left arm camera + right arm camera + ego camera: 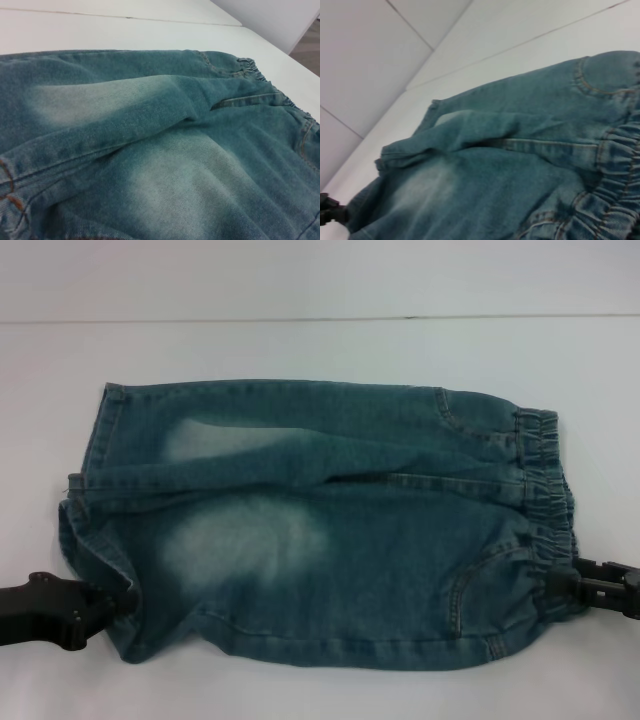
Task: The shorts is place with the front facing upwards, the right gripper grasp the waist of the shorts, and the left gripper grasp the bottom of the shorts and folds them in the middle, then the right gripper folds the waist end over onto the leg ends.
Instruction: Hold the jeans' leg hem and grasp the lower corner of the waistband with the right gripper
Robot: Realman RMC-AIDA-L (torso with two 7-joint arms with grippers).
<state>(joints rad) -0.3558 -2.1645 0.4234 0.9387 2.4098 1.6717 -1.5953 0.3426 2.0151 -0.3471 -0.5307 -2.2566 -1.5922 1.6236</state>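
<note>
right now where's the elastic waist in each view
Head view: the waist runs down the shorts' right edge.
Left wrist view: puckered band at the far end.
Right wrist view: gathered band nearest the camera.
Shared landmark: the fly seam.

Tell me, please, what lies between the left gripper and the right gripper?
Only the shorts, spread flat across the table, span from the left gripper at the leg ends to the right gripper at the waist, per the head view.
</note>
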